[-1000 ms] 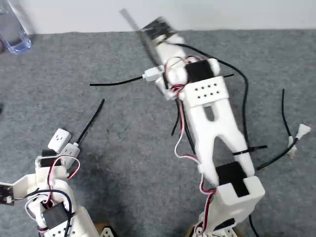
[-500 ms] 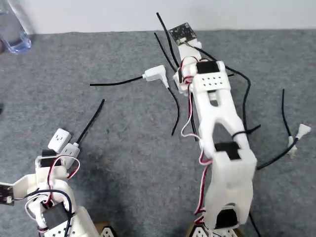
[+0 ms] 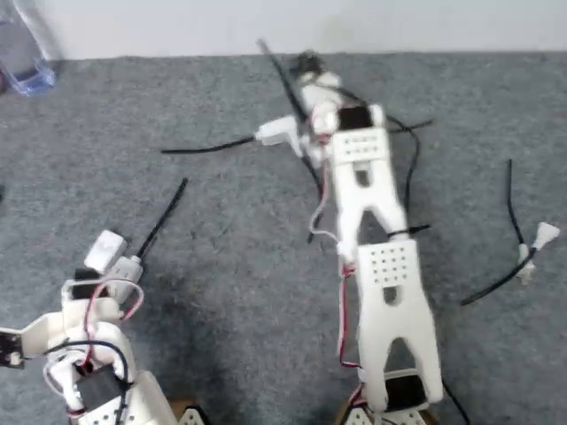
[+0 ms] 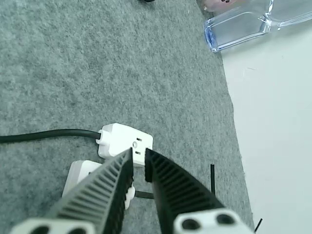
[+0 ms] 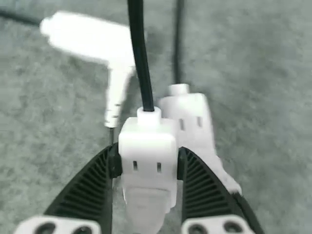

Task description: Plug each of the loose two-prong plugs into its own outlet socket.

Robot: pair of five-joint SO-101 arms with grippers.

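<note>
Right arm has stretched out toward 12 o'clock over the last second. The right tool (image 5: 146, 158) is clamped on a white corded socket (image 5: 146, 139), now just beside the angled plug (image 5: 90, 34) lying on the table (image 3: 221, 310) at 11 o'clock. The held socket already has a plug seated in its end. The left tool (image 4: 139, 156), nearly closed and empty, has its tips at a second socket (image 4: 119, 139) at 8 o'clock.

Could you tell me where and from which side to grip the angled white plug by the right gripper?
Probably the body of the white plug, pinched across its two long sides from above. It lies flat on the mat; it is already seated in its socket, and a cord leaves each end of the pair.
</note>
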